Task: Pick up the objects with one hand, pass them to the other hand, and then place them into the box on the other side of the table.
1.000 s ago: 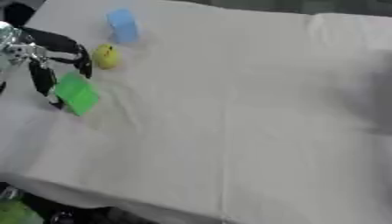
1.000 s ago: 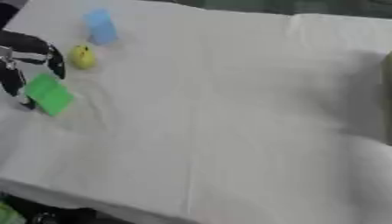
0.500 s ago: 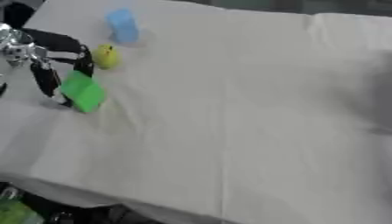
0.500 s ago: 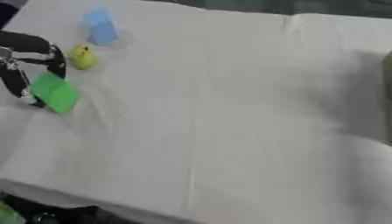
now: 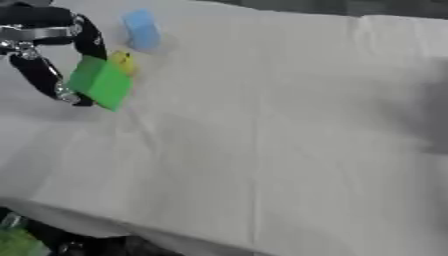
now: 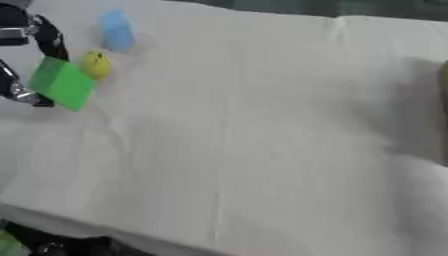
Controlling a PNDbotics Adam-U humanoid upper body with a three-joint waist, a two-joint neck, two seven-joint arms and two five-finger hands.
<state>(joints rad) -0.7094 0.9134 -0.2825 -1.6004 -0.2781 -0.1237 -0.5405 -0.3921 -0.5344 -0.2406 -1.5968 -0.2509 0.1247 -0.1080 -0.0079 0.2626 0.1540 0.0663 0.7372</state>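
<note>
- Left hand (image 5: 54, 55): enters at the upper left corner of both views, black with silver joints; its fingers and thumb are clamped on opposite edges of the green block.
- Green block (image 5: 101, 82): held tilted in the left hand, at the left side of the table; it is lifted clear of the cloth.
- Yellow object (image 6: 95, 65): small and rounded, lying on the cloth just beside the block's upper right edge.
- Blue block (image 5: 141, 30): pale blue, standing on the cloth near the far edge, a little beyond the yellow object.
- Table (image 5: 280, 140): covered with a creased white cloth.
- Right hand: shows in neither view.
</note>
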